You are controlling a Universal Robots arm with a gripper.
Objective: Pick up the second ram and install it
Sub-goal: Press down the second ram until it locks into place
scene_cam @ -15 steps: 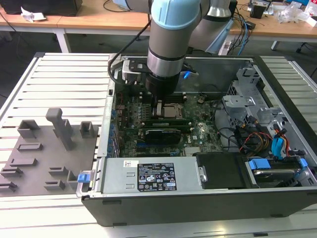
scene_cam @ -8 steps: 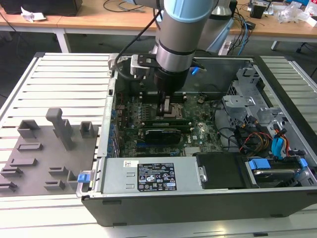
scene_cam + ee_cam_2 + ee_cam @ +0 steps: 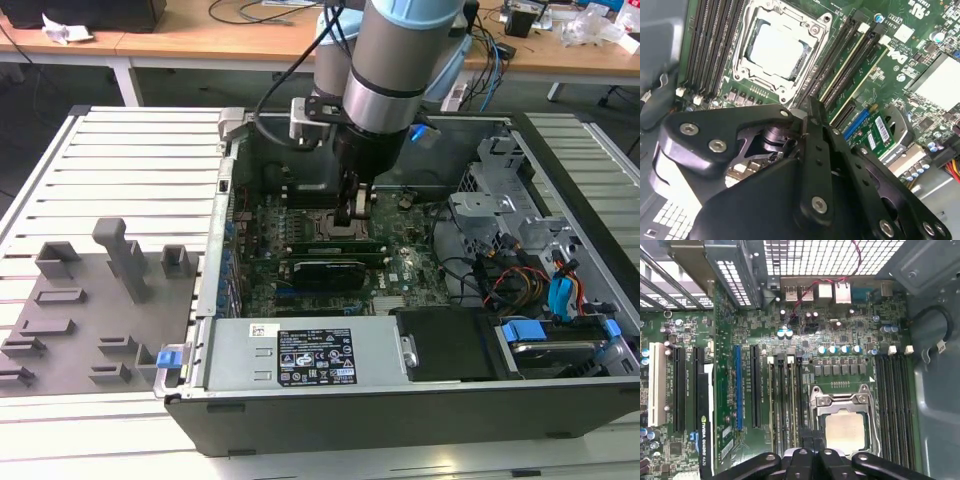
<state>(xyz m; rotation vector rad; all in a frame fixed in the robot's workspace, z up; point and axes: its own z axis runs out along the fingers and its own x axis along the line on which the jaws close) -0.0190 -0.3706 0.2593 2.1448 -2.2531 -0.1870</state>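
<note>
My hand [image 3: 352, 218] is down inside the open computer case [image 3: 560, 400], fingers pinched together over the motherboard [image 3: 400, 270]. In both wrist views the tips sit shut [image 3: 810, 107] [image 3: 813, 442], and I can't tell whether anything is nipped between them. The second ram [image 3: 318, 238], as best I can judge, is the green stick lying in a slot right under my tips, at six o'clock from the processor socket [image 3: 322, 220] in the exterior view. The grey holder blocks [image 3: 125, 258] sit out at nine o'clock on the counter [image 3: 140, 160].

Green motherboard [image 3: 840, 340], black mem slots [image 3: 892, 400], silver CPU socket [image 3: 777, 47], blue/white exp slots, black hand [image 3: 810, 117].
</note>
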